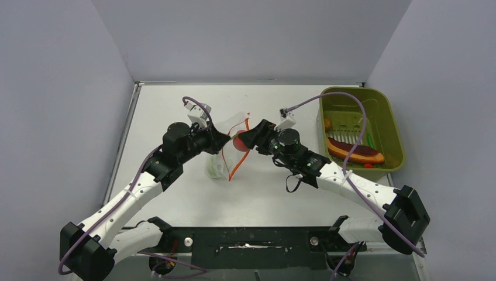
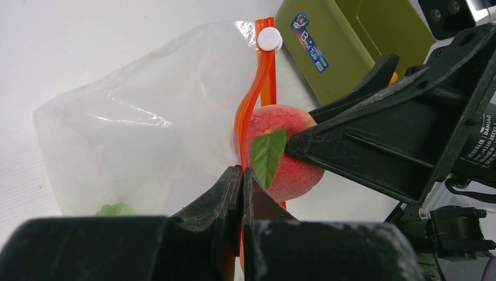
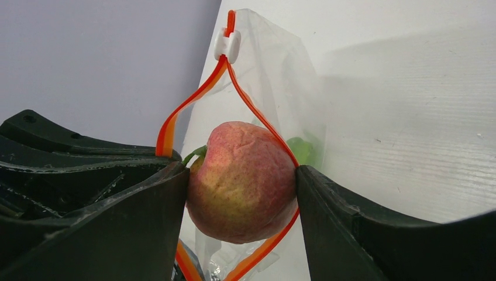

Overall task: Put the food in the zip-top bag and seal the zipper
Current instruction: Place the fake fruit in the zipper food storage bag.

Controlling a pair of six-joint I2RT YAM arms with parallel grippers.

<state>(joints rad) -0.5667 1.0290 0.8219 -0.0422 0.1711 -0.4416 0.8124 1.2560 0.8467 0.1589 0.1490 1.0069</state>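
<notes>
While my left end effector (image 2: 243,178) is pinched shut on the zipper (image 2: 252,99), my right end effector (image 3: 241,184) grips the fruit (image 3: 240,196) in the zip-top bag (image 2: 128,129) mouth.

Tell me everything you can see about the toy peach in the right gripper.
The toy peach is round, pink-red fading to yellow, matte and speckled, with a green leaf. The right gripper clamps it between its black jaws, in the open mouth of the clear zip-top bag, between the spread orange zipper strips.
</notes>
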